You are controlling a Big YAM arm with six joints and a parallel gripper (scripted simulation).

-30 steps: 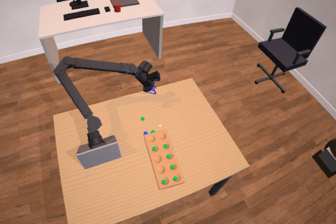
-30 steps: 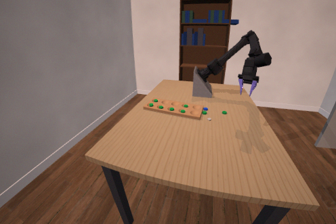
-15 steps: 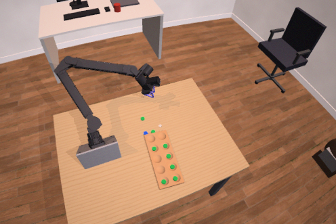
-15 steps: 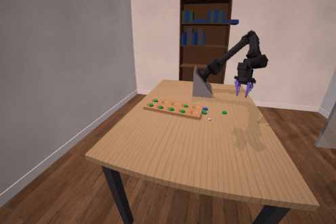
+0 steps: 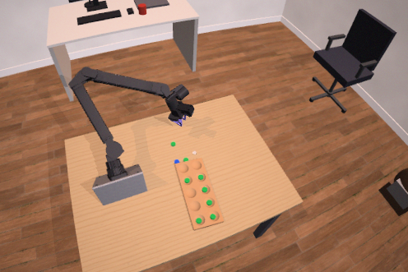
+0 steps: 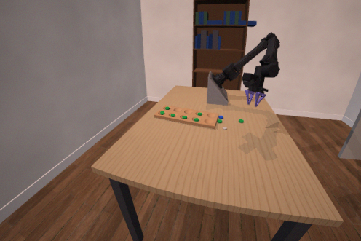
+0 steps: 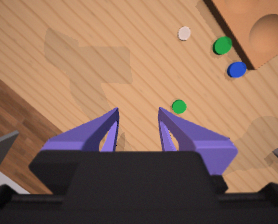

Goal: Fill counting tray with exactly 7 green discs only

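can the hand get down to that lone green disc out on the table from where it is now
Probably yes. The hand hangs open and empty above bare table, and the lone green disc lies just ahead of its fingertips, apart from the other loose discs and the tray.
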